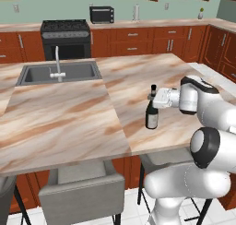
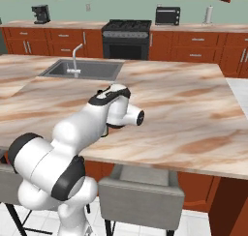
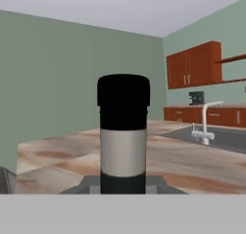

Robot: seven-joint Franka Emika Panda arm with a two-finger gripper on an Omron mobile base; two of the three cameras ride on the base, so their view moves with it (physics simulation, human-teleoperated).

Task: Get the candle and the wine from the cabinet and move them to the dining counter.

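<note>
The wine [image 1: 151,114] stands upright on the dining desk [image 1: 69,113], at about 7 o'clock from its far right corner, and the fingers [image 1: 153,97] are closed tight around its thin neck. I think the best way now is to open slowly, then pull straight back so the bottle does not tip.

- The wine [image 1: 151,114] stands upright on the dining counter [image 1: 69,113], near its front edge and right of the middle seam.
- The gripper [image 1: 153,97] is at the bottle's neck, reaching in from the right (closed on it).
- The sink [image 1: 59,74] is set in the counter's back left part.
- A stool [image 1: 80,194] stands under the front edge.
</note>
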